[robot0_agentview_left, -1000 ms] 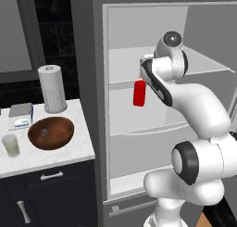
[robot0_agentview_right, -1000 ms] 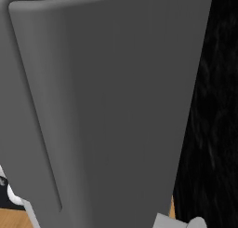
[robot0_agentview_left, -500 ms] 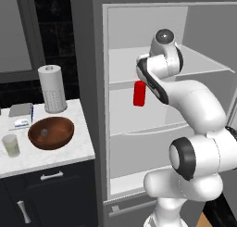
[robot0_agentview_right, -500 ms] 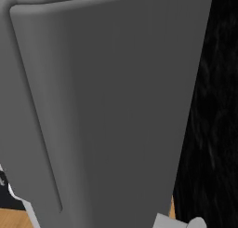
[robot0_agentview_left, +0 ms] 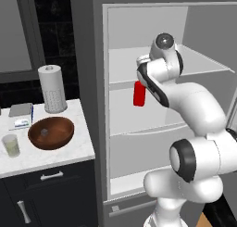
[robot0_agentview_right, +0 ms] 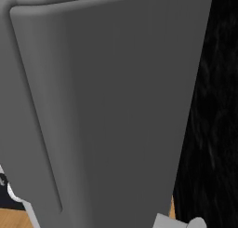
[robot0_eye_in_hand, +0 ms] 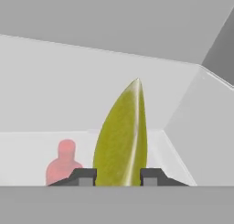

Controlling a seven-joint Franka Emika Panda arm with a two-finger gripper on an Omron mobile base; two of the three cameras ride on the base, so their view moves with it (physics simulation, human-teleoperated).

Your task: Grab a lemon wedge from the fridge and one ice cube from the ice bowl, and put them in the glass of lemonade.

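The fridge (robot0_agentview_left: 139, 142) stands open, and my arm reaches onto its upper shelf. In the hand view a yellow-green lemon wedge (robot0_eye_in_hand: 122, 136) stands upright between my gripper (robot0_eye_in_hand: 119, 176) tips, which press against its two sides. Left of the fridge, the reddish-brown ice bowl (robot0_agentview_left: 51, 132) sits on the white counter with a small pale ice cube (robot0_agentview_left: 45, 132) in it. The glass of lemonade (robot0_agentview_left: 11, 145) stands at the bowl's left.
A red bottle (robot0_agentview_left: 139, 93) stands on the fridge's middle shelf, also seen as a pale red bottle (robot0_eye_in_hand: 64, 163) left of the wedge. A paper towel roll (robot0_agentview_left: 52, 88) and a small box (robot0_agentview_left: 21, 115) sit behind the bowl. The grey fridge door (robot0_agentview_right: 107, 106) blocks the right base view.
My fingers have closed in from wide open onto the lemon wedge. The arm's upper end has shifted slightly left, deeper toward the shelf.
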